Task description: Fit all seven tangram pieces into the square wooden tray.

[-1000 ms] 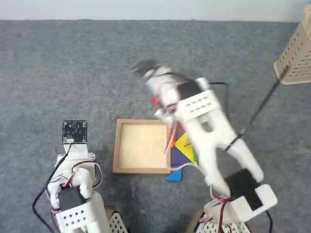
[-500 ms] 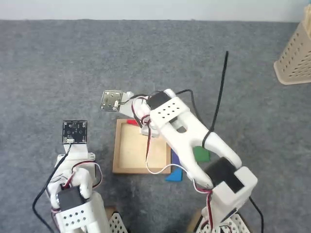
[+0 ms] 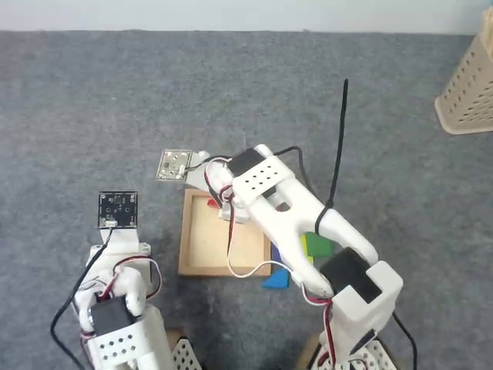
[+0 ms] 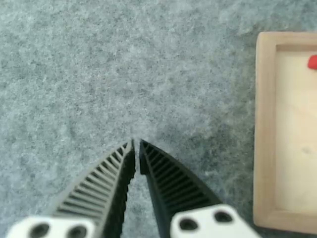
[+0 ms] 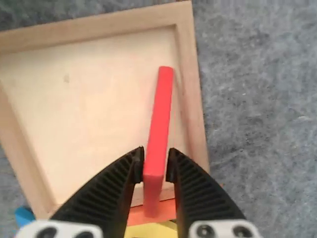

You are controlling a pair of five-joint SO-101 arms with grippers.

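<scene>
We see the right gripper [image 5: 154, 151] pinching a red piece [image 5: 161, 109] that reaches into the wooden tray [image 5: 189, 74] beside one wall. The left gripper [image 4: 136, 144] is pressed together above the grey felt table [image 3: 115, 100].

Grey carpet [image 3: 115, 100]; perforated beige rack [image 3: 471, 83]

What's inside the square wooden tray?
A red tangram piece, held by the right gripper, beside one tray wall. Bare wood elsewhere; floor under it is hidden.
</scene>
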